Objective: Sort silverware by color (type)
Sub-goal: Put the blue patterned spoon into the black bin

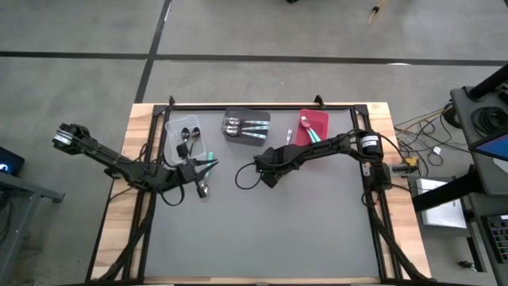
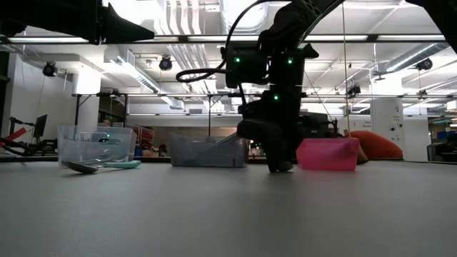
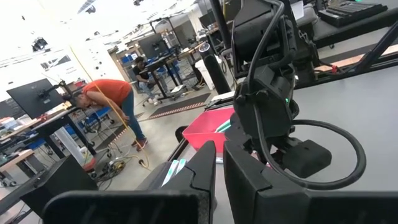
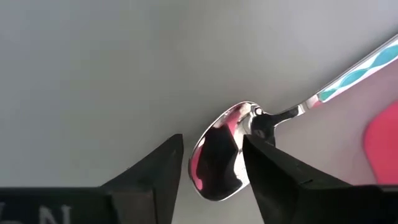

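Note:
A spoon (image 4: pixel 221 155) with a silver bowl and a teal handle lies on the grey table (image 1: pixel 289 137), near the red bin. My right gripper (image 4: pixel 211 168) points down at it, low over the table (image 2: pixel 280 168), open, with one finger on each side of the bowl. My left gripper (image 3: pixel 219 174) hovers by the clear bin (image 1: pixel 193 168), its fingers shut on nothing that shows. One more spoon lies on the table beside it, silver (image 1: pixel 203 187) and teal-handled (image 1: pixel 209 164). My right gripper comes from above, its fingers (image 4: pixel 155 171) on either side of the spoon's bowl. One finger's edge overlaps the neck (image 4: pixel 264 127); I cannot tell whether it touches. The spoon lies flat on the table.
Three bins stand along the far edge: a clear one (image 1: pixel 186 141) with black spoons, a dark grey one (image 1: pixel 246 125) with spoons, and a red one (image 1: pixel 313 125) with teal-handled spoons. The table's near half is bare grey mat (image 1: pixel 262 230). A person bends over in the room behind (image 3: pixel 112 99).

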Action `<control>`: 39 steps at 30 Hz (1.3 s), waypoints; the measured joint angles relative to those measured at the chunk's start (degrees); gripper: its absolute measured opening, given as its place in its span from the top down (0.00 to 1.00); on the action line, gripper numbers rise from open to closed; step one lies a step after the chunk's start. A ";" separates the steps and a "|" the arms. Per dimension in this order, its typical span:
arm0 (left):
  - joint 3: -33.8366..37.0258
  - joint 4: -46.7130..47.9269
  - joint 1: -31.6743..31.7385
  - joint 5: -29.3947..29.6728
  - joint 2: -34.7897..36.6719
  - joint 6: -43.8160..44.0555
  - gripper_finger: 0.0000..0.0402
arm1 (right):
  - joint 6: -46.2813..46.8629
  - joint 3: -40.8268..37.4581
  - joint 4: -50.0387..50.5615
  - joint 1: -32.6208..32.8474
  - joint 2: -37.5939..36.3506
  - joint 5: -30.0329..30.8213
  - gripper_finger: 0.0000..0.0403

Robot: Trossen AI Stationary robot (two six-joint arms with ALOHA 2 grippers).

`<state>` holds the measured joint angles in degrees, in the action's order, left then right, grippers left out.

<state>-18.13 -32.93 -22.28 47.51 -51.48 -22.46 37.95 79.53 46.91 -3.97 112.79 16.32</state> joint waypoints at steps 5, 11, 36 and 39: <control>0.00 -0.02 0.00 0.00 0.00 0.02 0.97 | 0.00 0.72 0.13 0.00 0.05 -0.37 0.70; 0.00 -0.02 0.00 0.00 0.00 0.02 0.97 | 1.11 2.99 0.16 0.18 0.22 -1.14 0.87; 0.00 -0.03 0.00 -0.04 -0.07 1.91 0.97 | 20.02 10.09 -16.26 5.45 2.51 -9.52 0.97; 0.00 -0.02 0.00 -0.04 -0.07 1.99 0.97 | 20.59 10.08 -16.06 6.60 2.51 -13.46 0.97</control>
<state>-18.13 -32.95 -22.28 47.46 -51.55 -20.47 58.54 89.60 30.85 2.63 115.31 2.86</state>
